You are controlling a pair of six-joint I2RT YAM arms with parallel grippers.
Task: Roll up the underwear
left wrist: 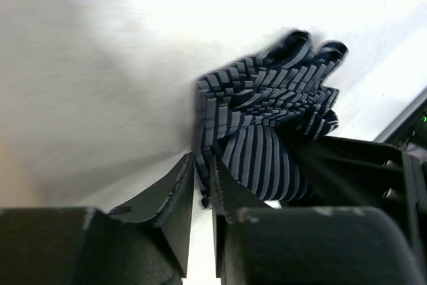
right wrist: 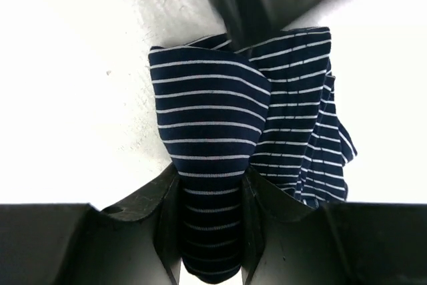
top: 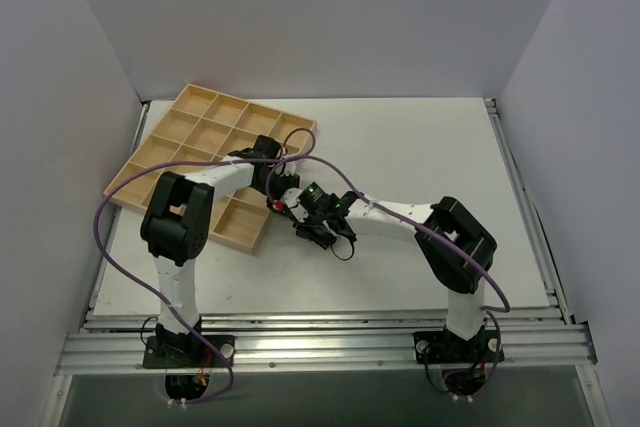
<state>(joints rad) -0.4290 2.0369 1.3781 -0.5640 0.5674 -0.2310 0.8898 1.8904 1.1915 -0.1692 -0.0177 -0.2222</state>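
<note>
softly bunched, the underwear [right wrist: 213,118], navy cloth with thin white stripes, lies on the smooth table [left wrist: 87,65]; the left pincer [left wrist: 203,185] pinches its edge, the right pincer [right wrist: 212,198] grips a rounded fold

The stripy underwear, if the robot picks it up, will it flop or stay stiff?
Probably floppy: the underwear bunches into soft folds where the right pincer squeezes it. It is likely light, being thin cloth. If released, its loose crumpled end in the left wrist view might spring open rather than hold a roll.
</note>
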